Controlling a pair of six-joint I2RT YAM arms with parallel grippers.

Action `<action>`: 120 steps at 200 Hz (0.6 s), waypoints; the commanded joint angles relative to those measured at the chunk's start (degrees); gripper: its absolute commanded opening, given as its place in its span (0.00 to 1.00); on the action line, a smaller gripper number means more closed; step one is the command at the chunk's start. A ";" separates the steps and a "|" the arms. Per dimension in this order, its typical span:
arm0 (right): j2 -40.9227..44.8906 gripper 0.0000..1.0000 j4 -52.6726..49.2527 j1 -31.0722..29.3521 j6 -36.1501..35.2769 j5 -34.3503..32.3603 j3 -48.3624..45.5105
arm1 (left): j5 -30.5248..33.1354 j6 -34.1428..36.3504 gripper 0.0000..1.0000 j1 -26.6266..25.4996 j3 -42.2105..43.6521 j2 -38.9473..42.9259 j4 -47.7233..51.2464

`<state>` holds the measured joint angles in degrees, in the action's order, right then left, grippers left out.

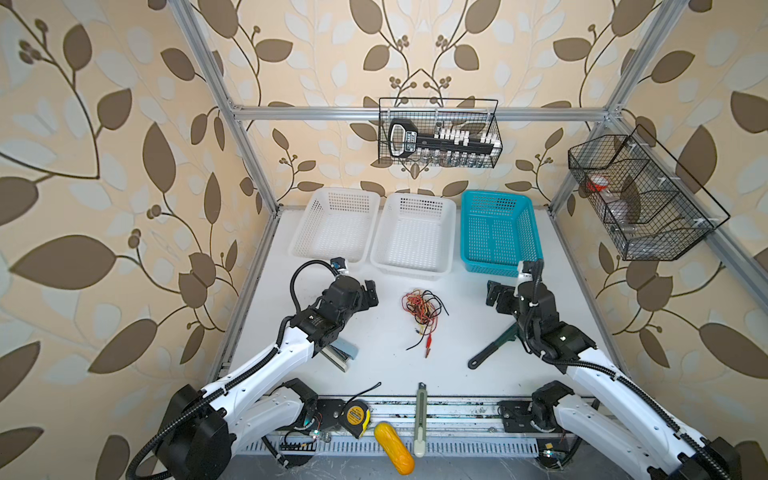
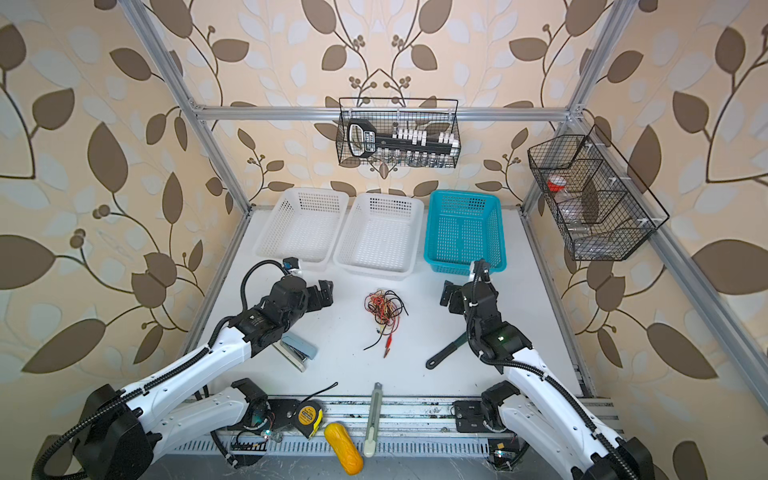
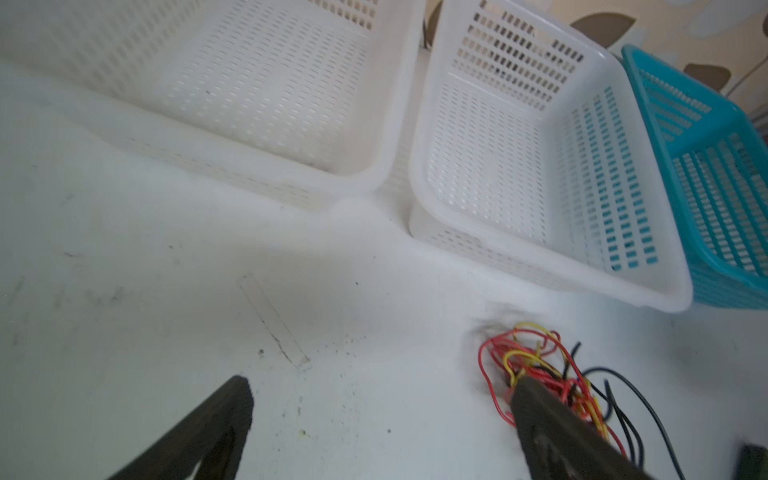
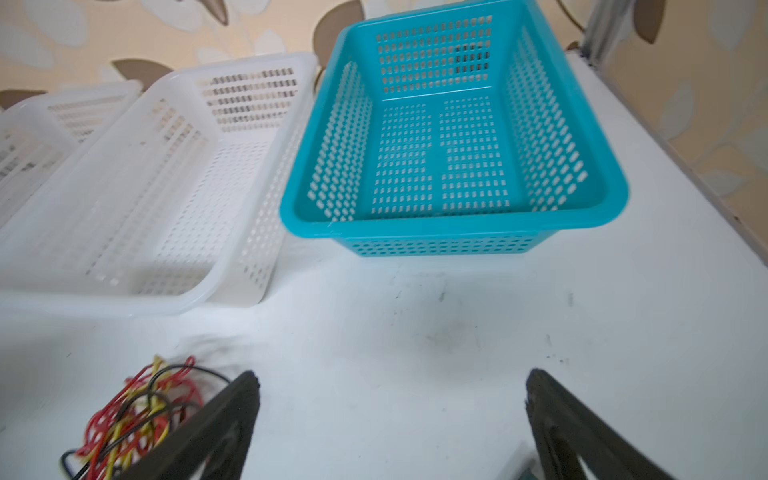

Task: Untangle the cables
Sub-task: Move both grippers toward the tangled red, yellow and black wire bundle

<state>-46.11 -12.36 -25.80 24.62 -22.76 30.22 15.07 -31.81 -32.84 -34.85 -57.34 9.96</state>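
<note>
Centrally, the cables lie in one red-yellow-black knot mid-table, clip ends trailing nearward. Left gripper and right gripper flank it, jaws wide, holding nothing; likely posed to pull from both sides. Baskets sit beyond.

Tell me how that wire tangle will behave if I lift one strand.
Probably floppy: the cables are thin strands in loose loops, so they should sag. Likely the whole knot lifts together, since colours cross repeatedly. The red clips may dangle and snag.
</note>
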 commanded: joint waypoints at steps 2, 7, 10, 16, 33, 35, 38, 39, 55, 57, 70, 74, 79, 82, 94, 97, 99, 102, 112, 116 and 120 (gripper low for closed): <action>0.67 0.98 -3.44 -5.24 1.62 -1.48 1.09 | -6.65 -2.54 0.99 -3.05 -0.32 1.44 2.17; 0.53 0.97 -3.39 -6.06 1.79 -0.49 1.09 | -7.41 -2.69 0.99 -3.46 -0.44 1.40 2.13; 0.33 0.97 -3.37 -6.57 2.09 -0.23 1.05 | -7.98 -2.80 0.99 -3.65 -0.55 1.32 2.09; 0.01 0.96 -3.39 -7.49 2.95 0.57 1.09 | -8.63 -3.13 0.99 -4.18 -0.74 1.04 1.96; -1.32 0.94 -2.78 -9.81 4.27 3.44 1.30 | -9.78 -3.85 0.99 -5.51 -0.75 0.10 0.51; -1.59 0.94 -2.63 -10.11 4.40 3.65 1.35 | -9.86 -3.87 0.99 -5.62 -0.77 -0.06 0.26; -1.83 0.94 -2.39 -10.52 4.37 4.07 1.38 | -9.88 -3.94 0.99 -5.83 -0.75 -0.28 -0.04; -1.99 0.94 -2.35 -10.69 4.38 4.19 1.40 | -9.88 -3.99 0.99 -5.83 -0.75 -0.34 -0.12; -4.10 0.93 -1.22 -12.74 4.34 5.77 1.99 | -10.01 -4.35 0.99 -6.51 -1.13 -1.75 -0.95; -4.35 0.93 -1.14 -12.95 4.39 5.88 2.12 | -10.11 -4.28 0.99 -6.64 -1.24 -1.90 -1.05; -6.46 0.91 -0.23 -13.90 4.24 7.53 3.11 | -10.43 -4.46 0.99 -7.05 -1.32 -2.89 -2.48; -7.22 0.89 0.06 -14.17 4.30 8.06 3.52 | -10.57 -4.56 0.99 -7.19 -1.25 -3.22 -3.01; -8.23 0.87 0.42 -14.27 4.45 8.79 3.91 | -10.80 -4.62 0.99 -7.23 -1.27 -3.51 -3.60; -8.84 0.87 0.65 -14.40 4.59 9.32 4.21 | -10.98 -4.65 0.99 -7.27 -1.23 -3.68 -3.94; -11.28 0.83 1.27 -14.91 5.11 10.45 5.54 | -11.47 -4.53 0.99 -7.29 -1.38 -4.51 -5.10; -11.73 0.83 1.40 -15.12 5.42 10.46 5.79 | -11.61 -4.45 0.99 -7.31 -1.36 -4.73 -5.38; -12.21 0.83 1.49 -15.39 5.50 10.46 6.05 | -11.70 -4.37 0.99 -7.32 -1.36 -4.89 -5.63; -12.80 0.83 1.66 -15.59 5.78 10.46 6.33 | -11.88 -4.27 0.99 -7.33 -1.40 -5.15 -5.84; -14.54 0.82 2.28 -16.66 6.51 10.48 7.25 | -12.21 -3.92 0.99 -7.33 -1.79 -6.19 -6.49; -15.16 0.82 2.41 -16.91 6.68 10.54 7.55 | -12.32 -3.79 0.99 -7.33 -1.95 -6.70 -6.65; -15.99 0.82 2.45 -17.34 7.00 10.55 7.96 | -12.44 -3.63 0.99 -7.33 -2.12 -7.23 -6.78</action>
<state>-58.94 -11.99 -41.08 29.10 -14.31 35.11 4.34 -35.18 -39.46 -34.85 -62.72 6.83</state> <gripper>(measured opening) 0.823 0.990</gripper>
